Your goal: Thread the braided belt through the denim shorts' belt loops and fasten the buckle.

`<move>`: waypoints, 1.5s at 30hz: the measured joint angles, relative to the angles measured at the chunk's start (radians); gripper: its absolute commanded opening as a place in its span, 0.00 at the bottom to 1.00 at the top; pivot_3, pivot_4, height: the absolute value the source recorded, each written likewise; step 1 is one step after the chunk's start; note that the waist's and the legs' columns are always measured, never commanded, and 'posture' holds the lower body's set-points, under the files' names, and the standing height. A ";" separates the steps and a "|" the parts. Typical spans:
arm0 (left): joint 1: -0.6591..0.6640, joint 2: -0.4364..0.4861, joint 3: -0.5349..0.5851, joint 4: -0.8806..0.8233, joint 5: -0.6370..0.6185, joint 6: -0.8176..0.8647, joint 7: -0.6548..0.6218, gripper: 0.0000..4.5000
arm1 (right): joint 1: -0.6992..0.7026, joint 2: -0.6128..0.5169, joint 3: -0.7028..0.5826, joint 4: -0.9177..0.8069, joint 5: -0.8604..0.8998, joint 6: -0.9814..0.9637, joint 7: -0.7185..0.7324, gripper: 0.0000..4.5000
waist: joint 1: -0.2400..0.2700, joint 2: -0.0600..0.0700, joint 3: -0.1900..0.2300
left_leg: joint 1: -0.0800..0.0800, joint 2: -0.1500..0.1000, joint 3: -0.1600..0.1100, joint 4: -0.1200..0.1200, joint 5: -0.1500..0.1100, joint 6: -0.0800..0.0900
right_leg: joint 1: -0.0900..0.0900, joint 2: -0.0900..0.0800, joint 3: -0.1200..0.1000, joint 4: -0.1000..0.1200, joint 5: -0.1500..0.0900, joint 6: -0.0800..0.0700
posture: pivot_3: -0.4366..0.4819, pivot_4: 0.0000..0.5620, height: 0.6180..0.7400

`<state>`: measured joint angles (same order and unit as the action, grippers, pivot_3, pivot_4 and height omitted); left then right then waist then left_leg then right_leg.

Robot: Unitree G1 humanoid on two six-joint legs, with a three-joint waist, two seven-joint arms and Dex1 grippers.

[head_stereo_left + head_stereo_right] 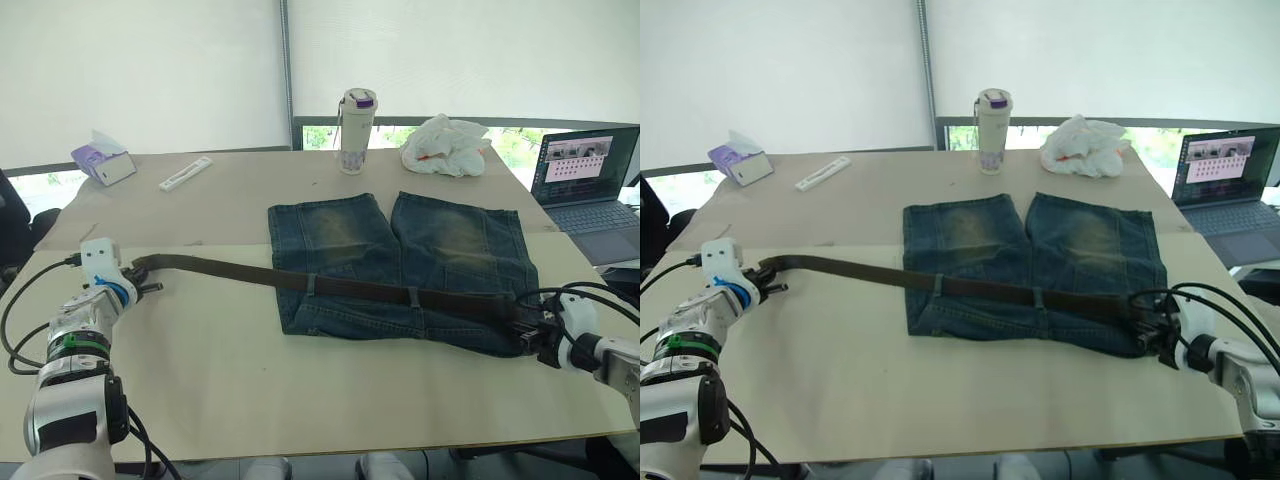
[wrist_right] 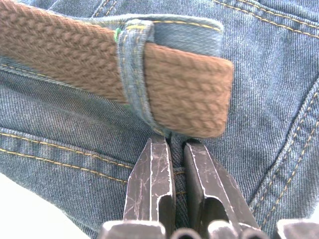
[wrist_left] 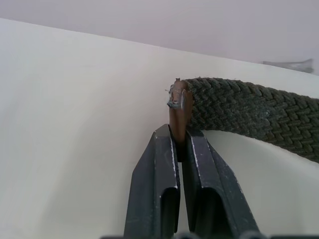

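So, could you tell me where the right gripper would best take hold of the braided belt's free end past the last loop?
Probably the short stub of the braided belt poking past the belt loop. It lies flat on the denim shorts, so pinch its edges from the robot's right.

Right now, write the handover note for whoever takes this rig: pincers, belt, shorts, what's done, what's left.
Left pincer: shut on the brown tip of the braided belt, off the shorts' left side, just above the table.
Right pincer: fingers nearly together at the waistband by the belt's other end, just past a belt loop; whether it pinches cloth is unclear.
Denim shorts: flat on the table, waistband toward the robot.
Done: belt runs along the waistband through at least three loops.
Left: any remaining loops, then fasten the buckle, which I cannot make out.
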<state>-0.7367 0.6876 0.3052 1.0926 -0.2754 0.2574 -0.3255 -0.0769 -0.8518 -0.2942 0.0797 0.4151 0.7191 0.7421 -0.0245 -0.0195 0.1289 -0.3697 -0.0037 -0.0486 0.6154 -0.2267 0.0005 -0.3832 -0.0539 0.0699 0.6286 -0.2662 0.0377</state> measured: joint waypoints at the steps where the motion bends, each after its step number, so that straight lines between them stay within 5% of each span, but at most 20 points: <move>1: 0.001 0.000 0.009 0.015 -0.002 -0.001 0.003 0.33 | 0.003 0.000 0.000 0.000 0.000 -0.010 0.001 0.00 | 0.000 0.000 0.000 | 0.000 0.000 0.000 0.000 0.000 0.000 | 0.000 0.000 0.000 0.000 0.000 0.000 | 0.48 0.27 1.00; 8: 0.005 0.016 -0.034 0.008 0.046 -0.022 -0.110 1.00 | 0.053 -0.048 -0.046 -0.053 0.050 0.004 0.111 0.58 | 0.004 0.000 0.001 | -0.002 -0.002 0.003 0.000 0.000 0.000 | -0.001 0.000 0.000 0.000 0.000 0.000 | 0.48 0.27 1.00; 12: 0.022 0.072 -0.131 0.007 0.158 -0.121 -0.167 1.00 | 0.041 -0.150 -0.104 -0.052 0.072 0.008 0.185 0.91 | -0.005 0.000 0.001 | -0.002 -0.001 0.004 0.000 0.000 0.000 | -0.002 0.000 0.000 0.000 0.000 0.000 | 0.48 0.27 1.00; 14: 0.020 0.084 -0.147 0.003 0.173 -0.165 -0.221 1.00 | -0.004 -0.188 -0.120 -0.025 0.071 0.008 0.198 0.99 | -0.005 -0.001 0.001 | -0.001 0.000 0.005 0.000 0.000 0.000 | -0.002 0.000 -0.001 0.000 0.000 0.000 | 0.48 0.27 1.00; 21: -0.019 0.027 -0.172 -0.093 0.129 -0.205 -0.554 1.00 | -0.207 -0.168 -0.028 0.159 0.062 0.033 0.238 0.99 | 0.007 -0.002 0.002 | -0.006 -0.001 0.008 0.002 0.000 0.000 | -0.003 0.000 -0.001 -0.001 0.000 0.000 | 0.48 0.27 1.00; 28: -0.024 -0.026 -0.258 -0.292 0.070 -0.076 -0.925 1.00 | -0.354 -0.147 0.157 0.355 0.008 0.062 0.348 0.99 | 0.007 0.000 0.003 | -0.011 -0.001 0.007 0.010 -0.001 0.001 | -0.004 0.001 -0.003 0.001 0.000 0.000 | 0.48 0.27 1.00; 41: -0.188 -0.190 -0.387 -0.216 0.110 -0.109 -1.098 1.00 | -0.413 -0.147 0.205 0.363 -0.014 0.072 0.422 0.05 | 0.005 0.001 0.002 | -0.012 -0.001 0.006 0.012 -0.001 0.002 | -0.004 0.003 -0.003 0.002 0.000 0.000 | 0.48 0.27 1.00; 45: -0.278 -0.296 -0.407 -0.035 0.152 -0.152 -1.101 1.00 | -0.334 -0.142 0.151 0.209 0.050 0.133 0.435 0.00 | 0.007 0.001 0.002 | -0.015 0.000 0.003 0.015 -0.002 0.003 | -0.004 0.007 -0.003 0.002 0.000 0.000 | 0.48 0.27 1.00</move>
<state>-1.0148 0.3918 -0.1023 1.0577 -0.1238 0.1054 -1.4266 -0.4112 -0.9934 -0.1430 0.2887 0.4653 0.8519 1.1768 -0.0177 -0.0181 0.1310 -0.3844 -0.0039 -0.0452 0.6303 -0.2284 0.0037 -0.3871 -0.0473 0.0674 0.6302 -0.2659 0.0373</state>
